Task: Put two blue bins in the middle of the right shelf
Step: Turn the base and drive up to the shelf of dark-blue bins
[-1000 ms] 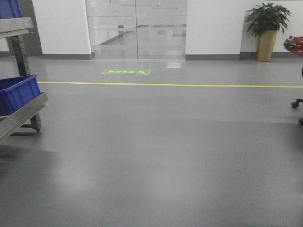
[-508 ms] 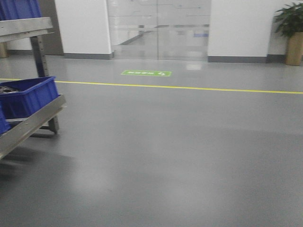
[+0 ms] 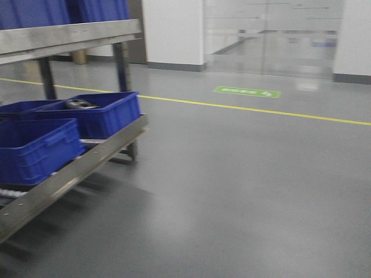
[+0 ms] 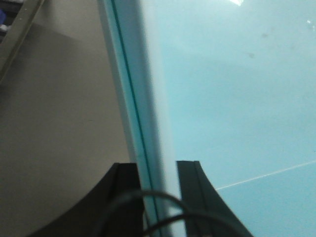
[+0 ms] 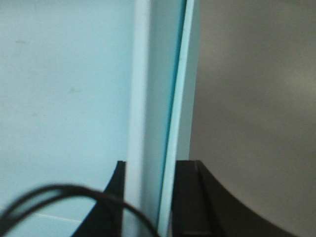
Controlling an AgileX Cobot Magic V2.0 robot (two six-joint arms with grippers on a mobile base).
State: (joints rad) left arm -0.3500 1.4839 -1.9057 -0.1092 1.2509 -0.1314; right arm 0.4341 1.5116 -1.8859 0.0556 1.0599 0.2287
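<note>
A pale sky-blue bin (image 4: 237, 98) fills the left wrist view, and its smooth inside and thick rim (image 4: 143, 98) run up the frame. My left gripper (image 4: 159, 170) is shut on that rim, one black finger (image 4: 128, 192) outside and one inside. In the right wrist view my right gripper (image 5: 150, 168) is shut on the opposite rim (image 5: 158, 84) of the pale blue bin (image 5: 64, 89). A thin dark seam runs along the rim, so I cannot tell whether this is one bin or two nested. A steel rack (image 3: 69, 36) stands at the left. I cannot tell whether it is the right shelf.
The rack's sloped lower rail (image 3: 87, 165) carries dark royal-blue bins (image 3: 95, 113) (image 3: 35, 147), and more stand on the upper level (image 3: 98, 10). Grey floor stretches to the right, crossed by a yellow line (image 3: 261, 110) with a green floor sign (image 3: 247, 91) before glass doors (image 3: 272, 35).
The front view has swung left: the rack with dark blue bins slid from the left edge toward the middle, and the potted plant left the frame at the right.
</note>
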